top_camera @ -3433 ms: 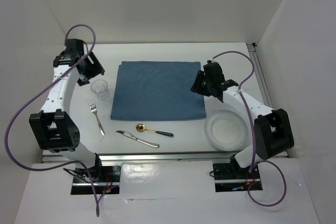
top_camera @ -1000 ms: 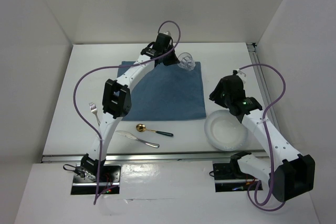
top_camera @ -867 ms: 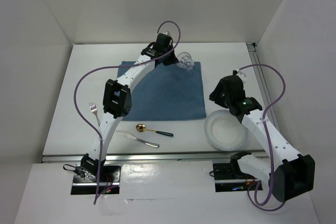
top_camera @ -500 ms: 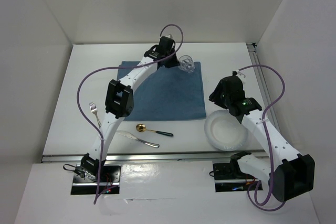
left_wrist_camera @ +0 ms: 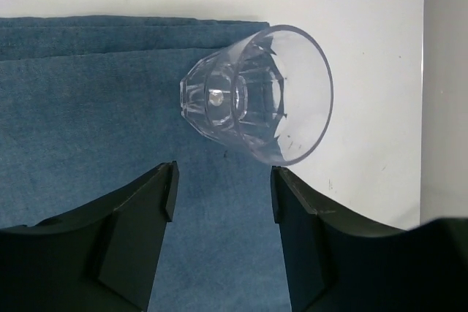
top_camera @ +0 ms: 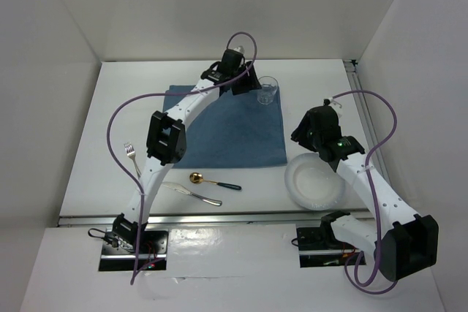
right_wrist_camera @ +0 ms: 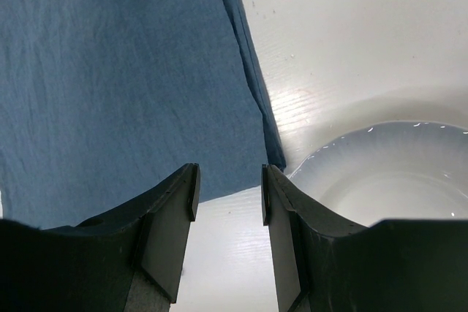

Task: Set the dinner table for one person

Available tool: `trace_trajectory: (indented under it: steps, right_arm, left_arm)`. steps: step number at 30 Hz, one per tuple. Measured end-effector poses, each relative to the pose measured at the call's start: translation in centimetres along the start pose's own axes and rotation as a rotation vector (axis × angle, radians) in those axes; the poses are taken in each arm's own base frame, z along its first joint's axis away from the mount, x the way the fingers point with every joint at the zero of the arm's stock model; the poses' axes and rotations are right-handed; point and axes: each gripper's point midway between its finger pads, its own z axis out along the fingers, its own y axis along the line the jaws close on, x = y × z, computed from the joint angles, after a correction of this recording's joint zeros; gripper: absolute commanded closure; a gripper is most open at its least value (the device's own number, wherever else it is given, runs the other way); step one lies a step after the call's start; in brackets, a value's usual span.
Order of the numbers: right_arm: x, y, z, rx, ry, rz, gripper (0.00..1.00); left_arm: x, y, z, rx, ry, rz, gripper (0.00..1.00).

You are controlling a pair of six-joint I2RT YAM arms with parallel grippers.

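The dinner table is a white tabletop with a blue placemat in the middle. A clear glass stands upright on the placemat's far right corner. My left gripper is open and empty just left of the glass; in the left wrist view the glass stands free beyond the fingertips. My right gripper is open and empty above the table between the placemat's near right corner and a white plate, which also shows in the right wrist view.
A fork lies left of the placemat. A knife and a gold-bowled spoon with a dark handle lie in front of it. A silver rail runs along the table's near edge. White walls close in three sides.
The left arm carried the glass from the table's left side to the placemat's far right corner. The glass went from tilted in the jaws to upright, and the left gripper let go.
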Motion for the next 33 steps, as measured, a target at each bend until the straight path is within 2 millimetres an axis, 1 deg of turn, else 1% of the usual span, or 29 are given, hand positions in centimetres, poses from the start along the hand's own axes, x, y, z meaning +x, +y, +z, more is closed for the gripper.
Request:
trace_trajectory:
  steps: [1, 2, 4, 6, 7, 8, 10, 13, 14, 15, 16, 17, 18, 20, 22, 23, 24, 25, 26, 27, 29, 33]
  right_arm:
    - [0.0, 0.0, 0.0, -0.001, 0.001, 0.0, 0.48]
    - [0.1, 0.1, 0.0, -0.004, 0.003, 0.0, 0.48]
    - [0.1, 0.1, 0.0, -0.007, 0.008, -0.008, 0.48]
    - [0.4, -0.1, -0.1, -0.003, 0.019, -0.014, 0.32]
    - [0.7, -0.3, -0.1, 0.006, 0.03, -0.015, 0.21]
    - [1.0, -0.6, -0.1, 0.018, 0.043, -0.015, 0.21]
    - [2.0, -1.4, -0.2, 0.054, 0.084, -0.017, 0.17]
    - [3.2, -2.4, -0.4, 0.091, 0.125, -0.003, 0.17]
    - [3.7, -2.8, -0.5, 0.103, 0.139, 0.003, 0.17]
    - [4.2, -3.2, -0.6, 0.113, 0.152, 0.006, 0.14]
    - [4.5, -3.4, -0.8, 0.122, 0.163, 0.011, 0.14]
    - [4.6, -3.6, -1.1, 0.128, 0.168, 0.015, 0.14]
    - [4.5, -3.5, -1.4, 0.126, 0.165, 0.019, 0.14]
    - [3.7, -3.0, -2.1, 0.109, 0.155, 0.024, 0.14]
    - [2.0, -1.5, -3.0, 0.061, 0.113, 0.033, 0.13]
    - [0.9, -0.6, -3.8, 0.03, 0.086, 0.038, 0.13]
    - [-0.3, 0.3, -4.6, -0.004, 0.057, 0.042, 0.12]
    - [-1.5, 1.2, -5.6, -0.043, 0.02, 0.045, 0.11]
    - [-2.7, 2.0, -6.6, -0.078, -0.012, 0.047, 0.08]
    - [-3.6, 2.6, -7.6, -0.107, -0.041, 0.048, 0.07]
    - [-5.5, 3.9, -9.7, -0.17, -0.098, 0.051, 0.06]
    - [-8.3, 5.7, -12.7, -0.243, -0.174, 0.051, 0.06]
  left_arm:
    - [-0.2, -0.2, -0.2, 0.005, -0.003, 0.002, 0.28]
    - [-0.4, -0.4, -0.5, 0.008, -0.005, 0.004, 0.28]
    - [-1.2, -1.2, -1.7, 0.018, -0.022, 0.012, 0.29]
    - [-2.3, -2.2, -4.1, 0.021, -0.046, 0.033, 0.31]
    - [-2.9, -2.8, -6.2, 0.017, -0.061, 0.041, 0.32]
    - [-3.6, -3.2, -7.8, 0.017, -0.078, 0.046, 0.33]
    - [-5.0, -4.2, -12.4, 0.022, -0.124, 0.064, 0.35]
    - [-6.3, -5.6, -19.1, 0.055, -0.186, 0.092, 0.36]
    - [-6.2, -5.8, -20.7, 0.064, -0.197, 0.097, 0.36]
    - [-5.8, -6.0, -22.3, 0.078, -0.196, 0.103, 0.36]
    - [-5.1, -5.8, -23.2, 0.088, -0.187, 0.109, 0.36]
    - [-3.9, -5.5, -23.6, 0.096, -0.162, 0.114, 0.35]
    - [-1.9, -5.2, -23.5, 0.106, -0.114, 0.114, 0.32]
    - [3.1, -4.7, -21.7, 0.129, 0.008, 0.107, 0.26]
    - [10.1, -3.6, -19.2, 0.131, 0.191, 0.088, 0.16]
    - [13.4, -2.9, -18.1, 0.121, 0.278, 0.077, 0.07]
    - [16.5, -2.2, -17.0, 0.106, 0.36, 0.065, 0.05]
    - [19.4, -1.9, -16.3, 0.098, 0.435, 0.048, 0.04]
    - [21.4, -1.8, -15.8, 0.098, 0.483, 0.045, 0.01]
    - [23.3, -1.9, -15.4, 0.102, 0.531, 0.035, 0.01]
    - [25.6, -3.0, -14.9, 0.138, 0.583, 0.029, 0.01]
    - [27.7, -6.3, -14.1, 0.253, 0.604, 0.045, 0.01]
